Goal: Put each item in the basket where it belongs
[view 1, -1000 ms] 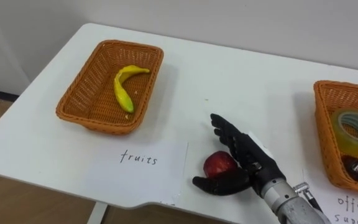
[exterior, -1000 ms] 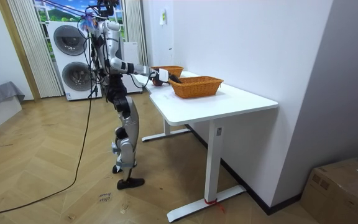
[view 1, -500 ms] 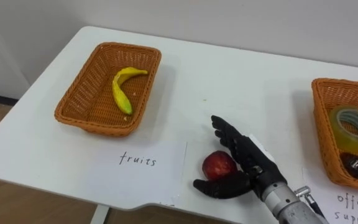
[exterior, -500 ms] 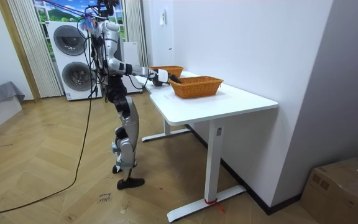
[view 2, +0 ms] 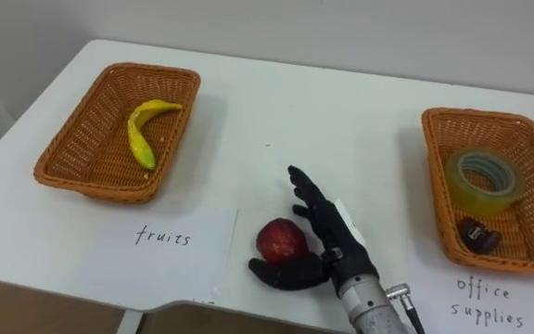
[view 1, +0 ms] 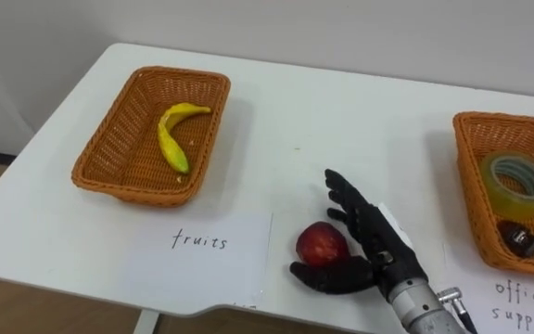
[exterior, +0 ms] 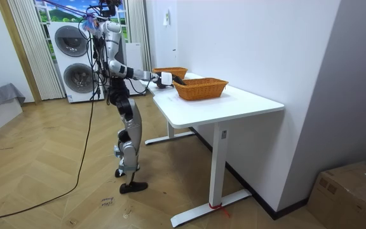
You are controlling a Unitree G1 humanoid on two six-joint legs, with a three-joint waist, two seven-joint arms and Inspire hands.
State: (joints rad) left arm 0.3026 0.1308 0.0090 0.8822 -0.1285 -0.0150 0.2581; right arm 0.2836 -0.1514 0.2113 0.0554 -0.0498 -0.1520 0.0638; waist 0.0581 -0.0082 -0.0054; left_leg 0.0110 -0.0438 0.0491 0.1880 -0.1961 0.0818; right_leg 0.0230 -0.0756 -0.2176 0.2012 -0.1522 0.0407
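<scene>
Lower centre: right hand [view 1: 375,247], fingers [view 1: 345,194] released, flanks the apple [view 1: 322,245], perhaps touching; label [view 1: 202,246] left, banana [view 1: 171,139] in basket [view 1: 89,160] upper left.

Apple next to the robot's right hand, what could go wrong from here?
1. The right hand is open beside the apple, thumb in front; a loose close could squirt the round fruit away.
2. The apple sits near the table's front edge, so a nudge might roll it off.
</scene>
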